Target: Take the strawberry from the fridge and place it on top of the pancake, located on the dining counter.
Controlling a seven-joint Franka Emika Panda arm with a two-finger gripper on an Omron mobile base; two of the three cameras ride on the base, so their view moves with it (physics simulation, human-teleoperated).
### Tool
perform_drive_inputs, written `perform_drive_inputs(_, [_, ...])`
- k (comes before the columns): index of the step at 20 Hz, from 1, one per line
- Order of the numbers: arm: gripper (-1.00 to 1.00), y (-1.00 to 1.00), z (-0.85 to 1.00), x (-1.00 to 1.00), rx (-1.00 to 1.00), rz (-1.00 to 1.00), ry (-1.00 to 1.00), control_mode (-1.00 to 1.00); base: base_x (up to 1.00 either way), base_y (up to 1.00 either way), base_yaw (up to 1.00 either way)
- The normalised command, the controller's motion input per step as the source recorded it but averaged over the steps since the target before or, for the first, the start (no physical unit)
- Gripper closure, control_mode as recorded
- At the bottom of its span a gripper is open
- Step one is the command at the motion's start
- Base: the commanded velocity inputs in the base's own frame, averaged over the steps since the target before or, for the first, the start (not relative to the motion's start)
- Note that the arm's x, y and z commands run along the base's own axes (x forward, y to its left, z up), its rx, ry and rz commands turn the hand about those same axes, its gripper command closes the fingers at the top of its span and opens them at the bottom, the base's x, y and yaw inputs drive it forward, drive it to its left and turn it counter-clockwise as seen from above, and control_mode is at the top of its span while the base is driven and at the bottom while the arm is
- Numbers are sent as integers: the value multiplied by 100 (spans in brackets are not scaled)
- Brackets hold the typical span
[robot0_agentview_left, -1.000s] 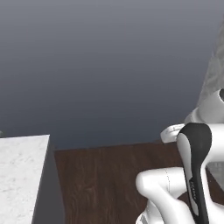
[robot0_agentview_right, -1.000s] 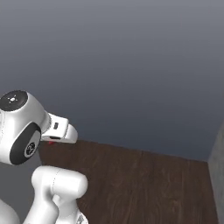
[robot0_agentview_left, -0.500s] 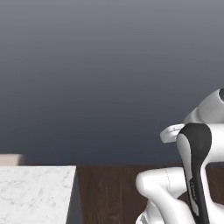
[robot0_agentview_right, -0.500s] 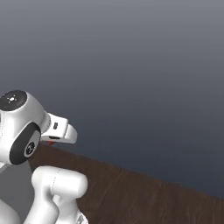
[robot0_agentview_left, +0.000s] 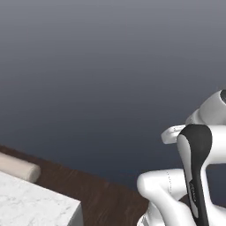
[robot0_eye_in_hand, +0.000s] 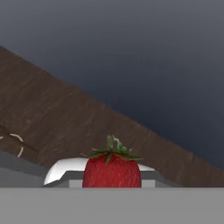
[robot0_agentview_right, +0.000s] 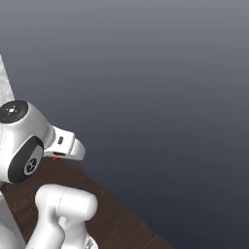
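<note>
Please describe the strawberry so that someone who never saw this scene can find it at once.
In the hand view, look above the dark wooden floor, at the bottom middle of the picture. There the strawberry sits: small, red and rounded, with green leaves on top. Nothing else red or leafy is near it.

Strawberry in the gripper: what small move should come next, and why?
Probably drive on toward the counter. The gripper is shut on the strawberry, and just a corner of the counter shows, low in the left base view; no pancake is in sight yet.
</note>
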Motion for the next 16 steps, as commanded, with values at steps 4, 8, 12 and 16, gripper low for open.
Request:
perform_drive_inputs(4, [100, 0, 0, 0, 0, 0, 0, 100, 92, -35, 80])
perform_drive_inputs(8, [100, 0, 0, 0, 0, 0, 0, 100, 99, -29, 79])
perform_drive_inputs(12, [100, 0, 0, 0, 0, 0, 0, 100, 100, -31, 77])
perform_drive_inputs(16, [100, 0, 0, 0, 0, 0, 0, 100, 100, -36, 71])
